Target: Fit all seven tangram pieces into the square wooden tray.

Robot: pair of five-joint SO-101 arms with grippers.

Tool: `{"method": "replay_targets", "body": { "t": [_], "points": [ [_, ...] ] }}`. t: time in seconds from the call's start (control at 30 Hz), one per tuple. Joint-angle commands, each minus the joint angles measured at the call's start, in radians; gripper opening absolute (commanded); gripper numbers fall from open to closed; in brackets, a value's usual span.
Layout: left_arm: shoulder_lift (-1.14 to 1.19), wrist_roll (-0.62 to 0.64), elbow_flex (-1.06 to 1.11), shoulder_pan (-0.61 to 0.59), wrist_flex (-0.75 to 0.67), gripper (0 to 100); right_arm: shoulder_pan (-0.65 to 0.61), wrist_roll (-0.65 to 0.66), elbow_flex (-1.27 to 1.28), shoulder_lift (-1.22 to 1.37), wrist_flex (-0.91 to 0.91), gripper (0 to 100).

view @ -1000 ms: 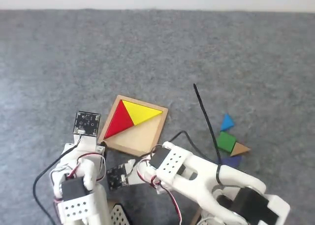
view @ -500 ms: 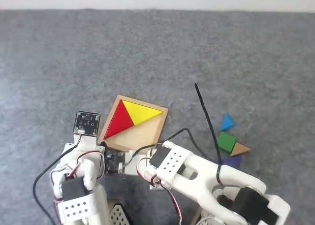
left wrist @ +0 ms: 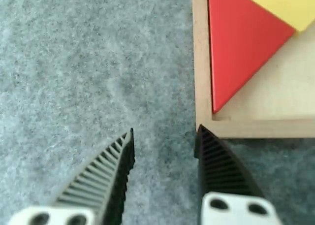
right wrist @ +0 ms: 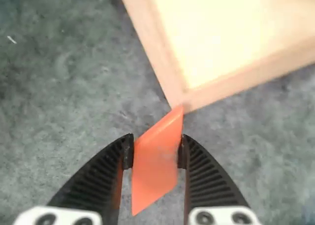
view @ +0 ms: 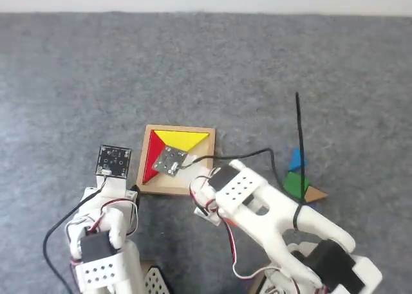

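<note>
The square wooden tray [view: 196, 181] lies mid-table and holds a red triangle [view: 151, 154] and a yellow triangle [view: 179, 139]. My right arm [view: 241, 191] stretches over the tray's near side. In the right wrist view my right gripper [right wrist: 155, 141] is shut on an orange piece [right wrist: 156, 161], whose tip sits just off a corner of the tray [right wrist: 172, 87]. My left gripper [left wrist: 165, 141] stands open over the carpet, one fingertip beside a tray corner [left wrist: 202, 121] near the red triangle [left wrist: 236, 48].
A blue triangle [view: 297, 159], a green square [view: 296, 184] and a tan triangle [view: 315, 194] lie together right of the tray. A black cable [view: 299, 133] rises above them. My left arm [view: 103, 242] sits at the front left. Grey carpet covers the table.
My right arm has swung from in front of the tray to over its near side. The tray has turned and now sits squarer to the table. The left arm has kept still.
</note>
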Motion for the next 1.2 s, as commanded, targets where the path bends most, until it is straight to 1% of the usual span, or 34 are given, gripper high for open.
{"method": "replay_targets", "body": {
  "t": [0.0, 0.07, 0.17, 0.33, 0.47, 0.5, 0.53, 0.67, 0.83, 0.93, 1.07, 1.17],
  "points": [
    [-0.014, -0.006, -0.008, -0.006, 0.006, 20, 0.015, 0.054, -0.060, -0.004, 0.053, 5.3],
    [-0.014, -0.006, -0.008, -0.006, 0.006, 20, 0.021, 0.172, -0.058, 0.004, 0.051, 5.4],
    [-0.014, -0.006, -0.008, -0.006, 0.006, 20, 0.051, 0.405, -0.058, 0.007, 0.042, 5.4],
    [-0.014, -0.006, -0.008, -0.006, 0.006, 20, 0.114, 0.646, -0.058, 0.007, -0.015, 5.4],
    [-0.014, -0.006, -0.008, -0.006, 0.006, 20, 0.168, 0.959, -0.057, 0.007, -0.076, 5.0],
    [-0.014, -0.006, -0.008, -0.006, 0.006, 20, 0.183, 1.010, -0.057, 0.007, -0.085, 5.0],
    [-0.014, -0.006, -0.008, -0.006, 0.006, 20, 0.196, 1.022, -0.058, 0.005, -0.094, 5.0],
    [-0.014, -0.006, -0.008, -0.006, 0.006, 20, 0.214, 0.962, -0.064, -0.004, -0.124, 5.0],
    [-0.014, -0.006, -0.008, -0.006, 0.006, 20, 0.220, 0.809, -0.094, -0.035, -0.119, 5.0],
    [-0.014, -0.006, -0.008, -0.006, 0.006, 20, 0.216, 0.672, -0.104, -0.117, -0.125, 5.0],
    [-0.014, -0.006, -0.008, -0.006, 0.006, 20, 0.216, 0.423, -0.157, -0.263, -0.117, 0.9],
    [-0.014, -0.006, -0.008, -0.006, 0.006, 20, 0.217, 0.250, -0.170, -0.344, -0.117, 0.9]
  ]
}}
